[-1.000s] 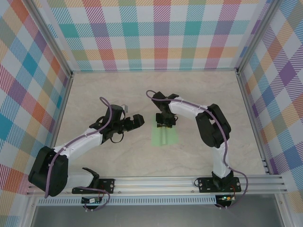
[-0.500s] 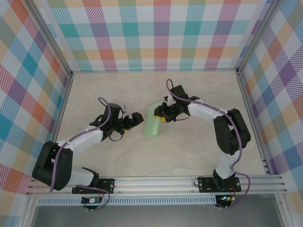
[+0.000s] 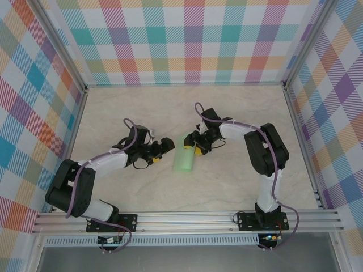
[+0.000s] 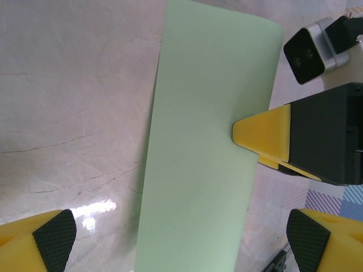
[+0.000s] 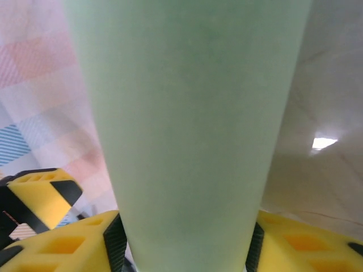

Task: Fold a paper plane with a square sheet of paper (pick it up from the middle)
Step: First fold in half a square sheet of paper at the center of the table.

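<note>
Item: square sheet of paper (image 3: pixel 184 159), pale mint green, plain, unmarked. It is no longer flat but bowed into a long narrow arch.

Location: about the middle of the tabletop (image 3: pixel 125 113), well apart from every edge, long axis running from the near edge toward the far edge, its far end at the right gripper (image 3: pixel 191 145).

Right gripper: fingers partway apart, with the paper (image 5: pixel 193 113) standing between them and its two long sides meeting the black pads (image 5: pixel 116 246). Whether the pads press on it or merely flank it cannot be told. In the left wrist view one yellow fingertip (image 4: pixel 264 133) of the right gripper touches the sheet's (image 4: pixel 204 141) right edge.

Left gripper (image 3: pixel 163 151): just beside the sheet on its left, jaws spread wide, grasping nothing; both fingertips (image 4: pixel 54 232) sit clear of the paper.
</note>
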You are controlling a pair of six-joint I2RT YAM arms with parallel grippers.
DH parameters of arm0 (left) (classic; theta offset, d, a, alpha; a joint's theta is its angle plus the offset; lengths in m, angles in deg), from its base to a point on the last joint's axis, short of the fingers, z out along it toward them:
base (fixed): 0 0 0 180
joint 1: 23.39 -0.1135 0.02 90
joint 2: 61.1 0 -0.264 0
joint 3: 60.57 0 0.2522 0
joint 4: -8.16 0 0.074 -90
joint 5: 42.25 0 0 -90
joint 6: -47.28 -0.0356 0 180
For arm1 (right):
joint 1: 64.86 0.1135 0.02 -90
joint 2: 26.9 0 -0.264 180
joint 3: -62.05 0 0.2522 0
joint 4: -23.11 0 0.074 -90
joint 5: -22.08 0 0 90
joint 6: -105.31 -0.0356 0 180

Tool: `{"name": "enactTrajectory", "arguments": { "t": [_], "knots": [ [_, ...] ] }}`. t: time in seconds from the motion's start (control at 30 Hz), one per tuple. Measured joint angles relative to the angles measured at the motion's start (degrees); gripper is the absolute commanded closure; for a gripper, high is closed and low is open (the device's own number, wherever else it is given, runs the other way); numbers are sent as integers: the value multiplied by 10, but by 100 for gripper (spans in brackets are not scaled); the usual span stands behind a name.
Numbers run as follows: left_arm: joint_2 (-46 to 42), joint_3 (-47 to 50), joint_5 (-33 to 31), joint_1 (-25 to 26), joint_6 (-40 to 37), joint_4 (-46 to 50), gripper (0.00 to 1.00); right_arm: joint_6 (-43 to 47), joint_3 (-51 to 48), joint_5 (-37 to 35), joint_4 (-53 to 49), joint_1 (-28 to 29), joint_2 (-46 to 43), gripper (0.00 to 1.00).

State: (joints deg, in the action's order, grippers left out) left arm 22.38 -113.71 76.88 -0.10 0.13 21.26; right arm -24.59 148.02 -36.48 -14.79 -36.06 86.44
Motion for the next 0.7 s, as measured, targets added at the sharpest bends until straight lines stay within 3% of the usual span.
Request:
{"name": "enactTrajectory", "arguments": {
  "t": [0.37, 0.7],
  "knots": [
    [53, -35, 23, 23, 0, -11, 9, 25, 7, -73, -54, -11, -24, 29],
    [121, -82, 62, 47, -2, -28, 36, 15, -50, -78, -44, -36, -61, 28]
  ]
}}
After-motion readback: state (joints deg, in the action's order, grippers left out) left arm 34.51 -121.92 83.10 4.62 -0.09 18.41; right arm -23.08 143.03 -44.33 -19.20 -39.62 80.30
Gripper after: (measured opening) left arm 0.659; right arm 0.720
